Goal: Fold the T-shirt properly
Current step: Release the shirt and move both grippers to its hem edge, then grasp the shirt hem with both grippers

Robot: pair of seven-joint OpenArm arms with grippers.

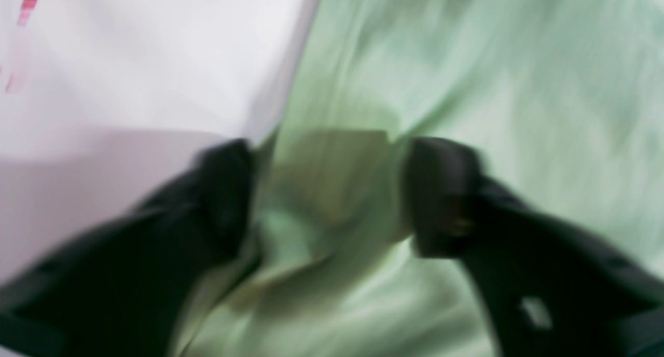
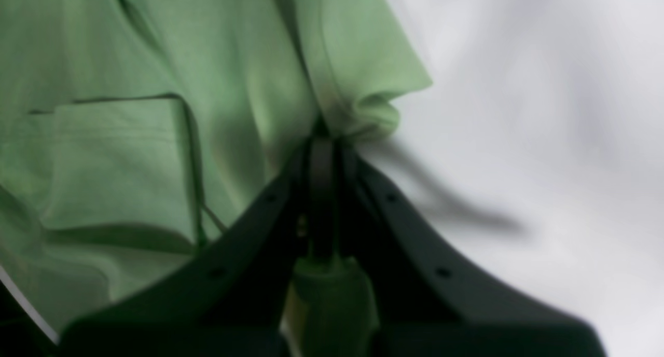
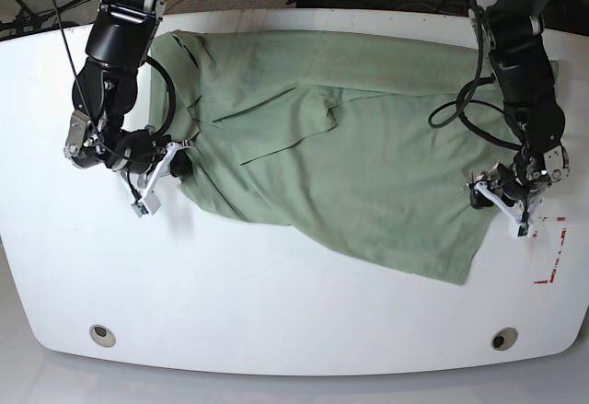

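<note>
The pale green T-shirt (image 3: 340, 146) lies spread and rumpled across the white table (image 3: 276, 303), with its collar end toward the left of the base view. My right gripper (image 3: 178, 160) is at the shirt's left edge. In the right wrist view this gripper (image 2: 322, 139) is shut on a bunched bit of the T-shirt (image 2: 129, 139). My left gripper (image 3: 485, 194) is at the shirt's right edge. In the blurred left wrist view that gripper (image 1: 332, 191) has its jaws apart, with the edge of the T-shirt (image 1: 467, 61) lying between them.
Red tape marks (image 3: 552, 271) sit on the table just right of the left gripper, and show as red marks (image 1: 26, 9) in the left wrist view. Two round holes (image 3: 102, 335) (image 3: 503, 339) are near the front edge. Black cables (image 3: 460, 109) hang along both arms.
</note>
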